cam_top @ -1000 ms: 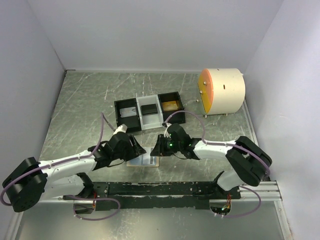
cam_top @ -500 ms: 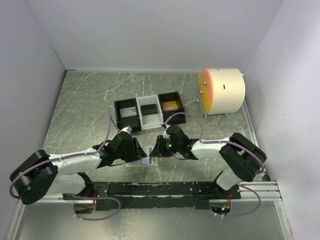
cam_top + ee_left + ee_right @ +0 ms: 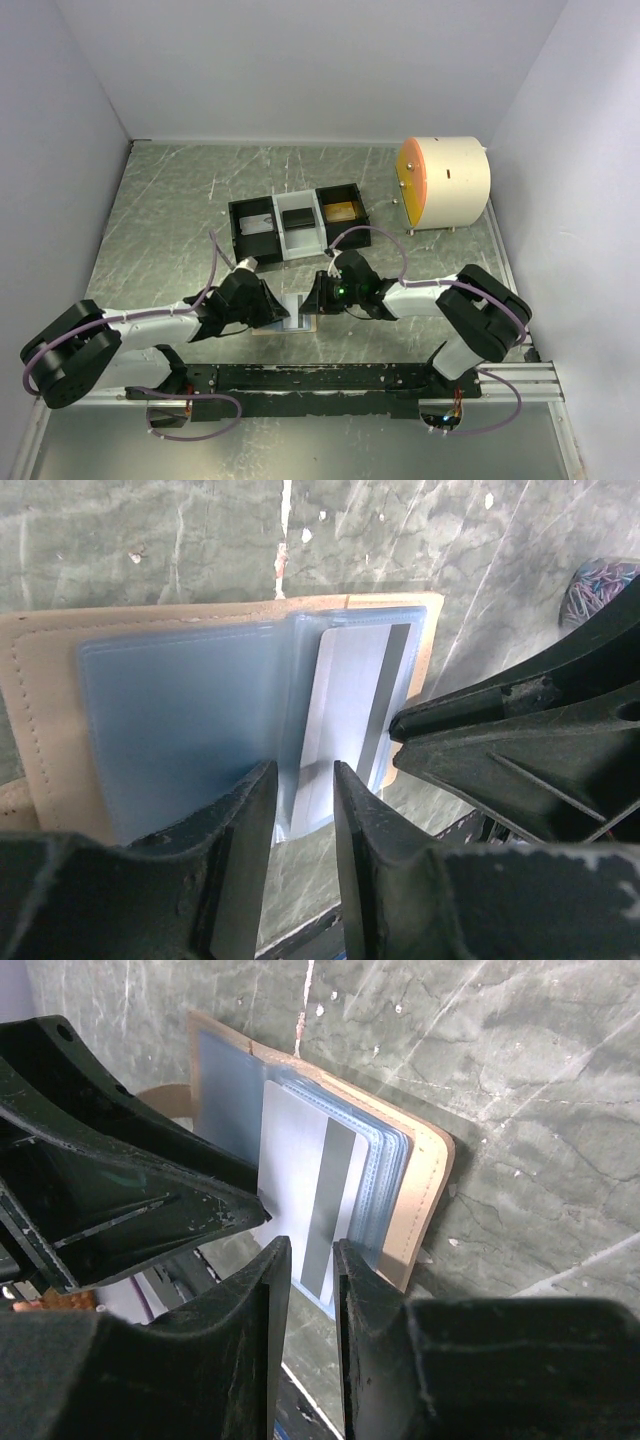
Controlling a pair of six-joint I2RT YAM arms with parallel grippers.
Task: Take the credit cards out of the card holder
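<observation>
Table (image 3: pixel 170 220): grey-green like stone, with white walls around it.
Card holder (image 3: pixel 190 710): lies open and flat, blue side up, just under the tips of the left gripper (image 3: pixel 303 780) and the right gripper (image 3: pixel 312 1255), which face each other.
Credit card (image 3: pixel 350 705): white with a grey stripe. It sticks out of a blue slot, and its end shows in the gap between each gripper's fingers.
Left gripper: fingers almost together, with a thin gap. Cannot tell if it pinches anything.
Right gripper: same thin gap. Cannot tell if it grips.
Tray (image 3: pixel 233 225): out past both grippers' tips, with a black card (image 3: pixel 298 217) in the middle part.
</observation>
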